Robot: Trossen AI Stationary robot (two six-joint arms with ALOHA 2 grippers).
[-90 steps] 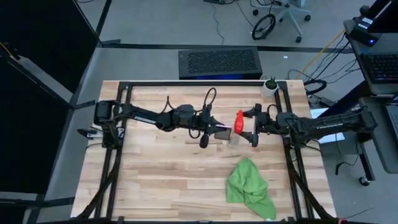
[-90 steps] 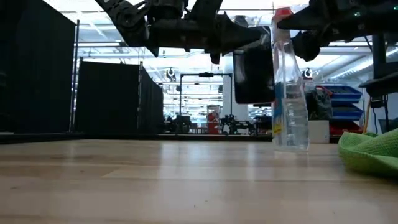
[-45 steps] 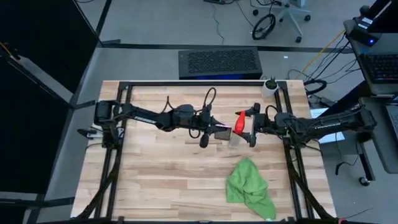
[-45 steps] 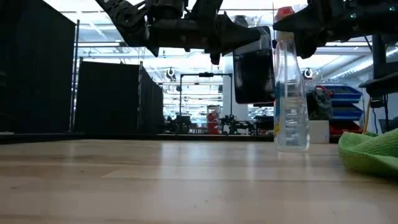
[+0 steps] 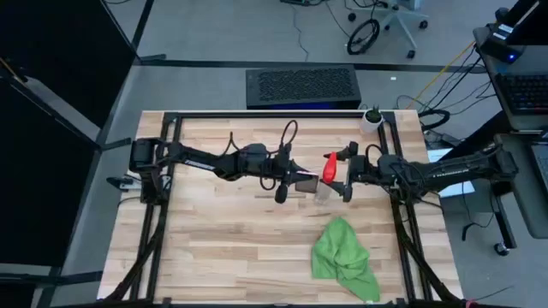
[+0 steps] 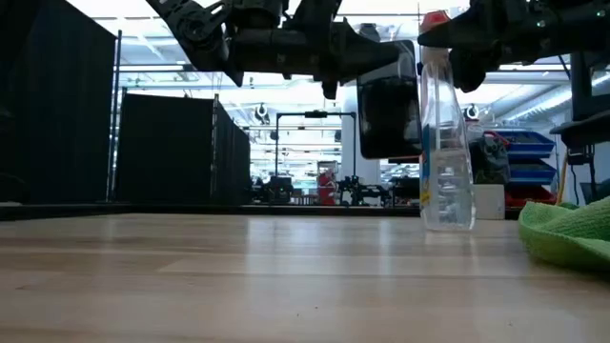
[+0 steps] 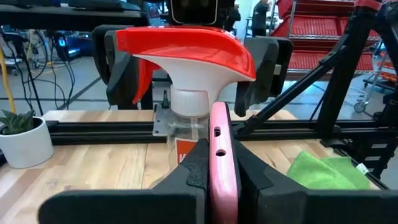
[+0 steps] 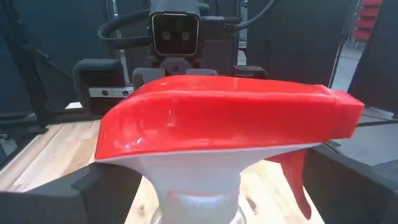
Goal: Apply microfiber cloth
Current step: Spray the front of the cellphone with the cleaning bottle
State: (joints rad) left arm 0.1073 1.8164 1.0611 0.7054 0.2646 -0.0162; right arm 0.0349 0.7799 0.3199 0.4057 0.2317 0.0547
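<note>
The green microfiber cloth lies crumpled on the table near its front right, also seen in the low view; no gripper touches it. My left gripper is shut on a black phone in a pink case, held above the table's middle. Just to its right a clear spray bottle with a red head stands on its base. My right gripper is open, with one finger on each side of that red head. My left gripper pinches the phone between its two fingers, one on each flat face, by the end beside the pink edge. The fingers come level from the table's left. The phone is lifted clear, on edge, one flat face toward the near side. My right gripper's fingers flank the bottle's head; I cannot tell whether they touch it.
A small potted plant stands at the far right corner. Black frame rails run along the table's sides and back. Bare wood lies in the near left and middle.
My right gripper has edged slightly toward the table's left edge around the bottle's head, and the red head has turned a little. The bottle stays standing on the table.
</note>
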